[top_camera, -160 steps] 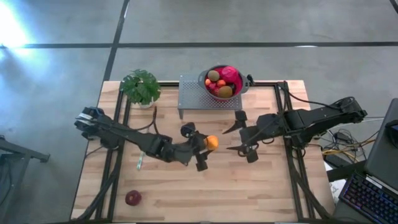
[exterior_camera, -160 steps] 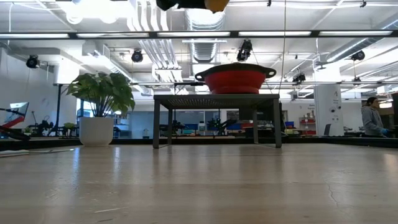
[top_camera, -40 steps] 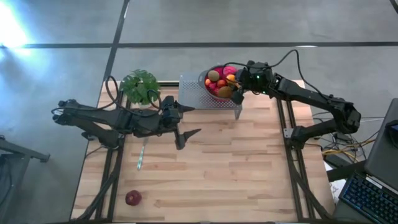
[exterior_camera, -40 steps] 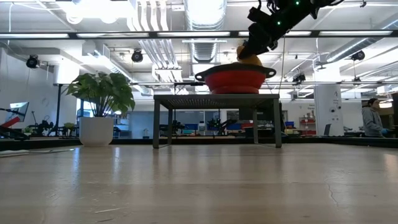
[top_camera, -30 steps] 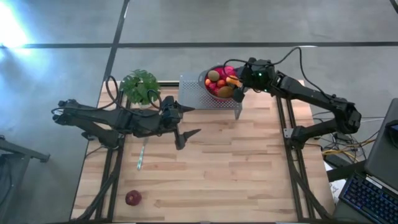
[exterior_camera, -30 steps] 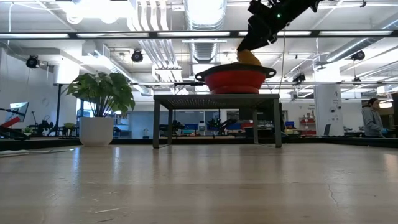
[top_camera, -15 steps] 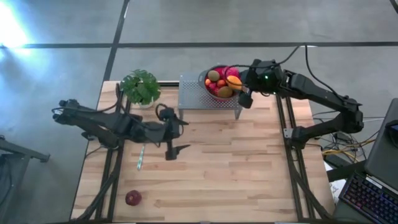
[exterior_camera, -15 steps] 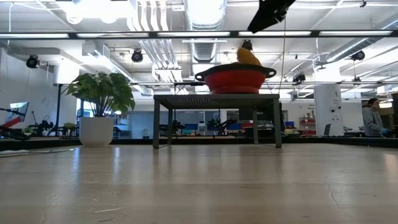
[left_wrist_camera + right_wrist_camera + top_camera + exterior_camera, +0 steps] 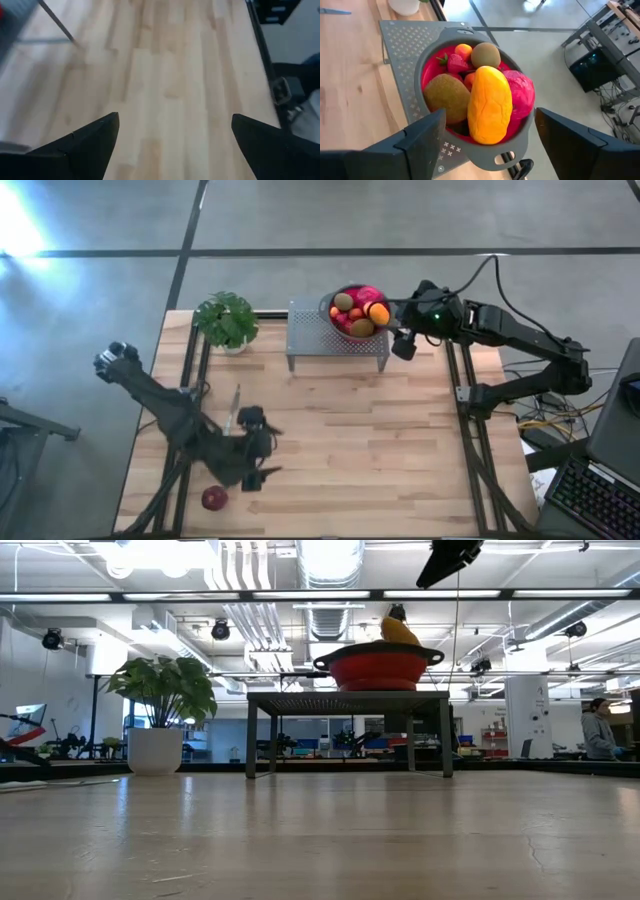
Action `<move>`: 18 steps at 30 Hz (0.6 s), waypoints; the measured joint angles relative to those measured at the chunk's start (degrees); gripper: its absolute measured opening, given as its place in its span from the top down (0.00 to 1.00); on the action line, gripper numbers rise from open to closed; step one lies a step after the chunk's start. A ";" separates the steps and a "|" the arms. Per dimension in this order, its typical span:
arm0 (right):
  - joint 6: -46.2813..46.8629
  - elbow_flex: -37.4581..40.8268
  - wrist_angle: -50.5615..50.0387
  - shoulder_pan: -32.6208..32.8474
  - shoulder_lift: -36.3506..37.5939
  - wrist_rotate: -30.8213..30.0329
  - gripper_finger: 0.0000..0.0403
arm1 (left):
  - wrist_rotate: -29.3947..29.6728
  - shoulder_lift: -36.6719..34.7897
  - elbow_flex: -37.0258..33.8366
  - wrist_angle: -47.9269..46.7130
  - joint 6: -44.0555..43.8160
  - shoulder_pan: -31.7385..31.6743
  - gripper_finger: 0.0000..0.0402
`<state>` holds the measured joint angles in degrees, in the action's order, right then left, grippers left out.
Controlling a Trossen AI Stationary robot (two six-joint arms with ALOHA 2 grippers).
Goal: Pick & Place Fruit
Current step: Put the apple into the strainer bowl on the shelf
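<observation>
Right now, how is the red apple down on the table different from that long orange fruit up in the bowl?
The red apple is round and dark red; the long orange fruit is oblong and orange-yellow. The apple lies alone on the bare wooden table, beside the open left gripper; the orange fruit lies on top of other fruit in the red colander, in front of the open right gripper. Neither fruit is held.

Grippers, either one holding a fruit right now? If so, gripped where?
Nothing is held. The right gripper is open and empty beside the red colander, where the long orange fruit lies. The left gripper is open above bare table, near the red apple.
</observation>
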<state>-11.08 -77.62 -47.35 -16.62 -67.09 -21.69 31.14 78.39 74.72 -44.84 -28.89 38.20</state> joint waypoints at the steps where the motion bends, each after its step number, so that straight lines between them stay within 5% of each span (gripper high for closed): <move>1: 0.00 0.00 -0.01 0.00 0.00 0.00 0.24 | 0.20 0.87 0.00 -0.33 -2.34 1.20 0.03; 6: 0.62 0.02 -0.03 -0.02 -0.02 -1.25 0.19 | -2.25 5.84 0.00 -2.72 -14.93 6.16 0.03; 18: 2.94 0.16 0.14 0.00 -0.04 -1.46 0.13 | -27.72 16.53 6.73 -22.97 -41.52 11.19 0.03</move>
<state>-8.14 -77.47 -47.21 -16.62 -67.13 -23.16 3.43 94.92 81.45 -67.82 -70.41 49.39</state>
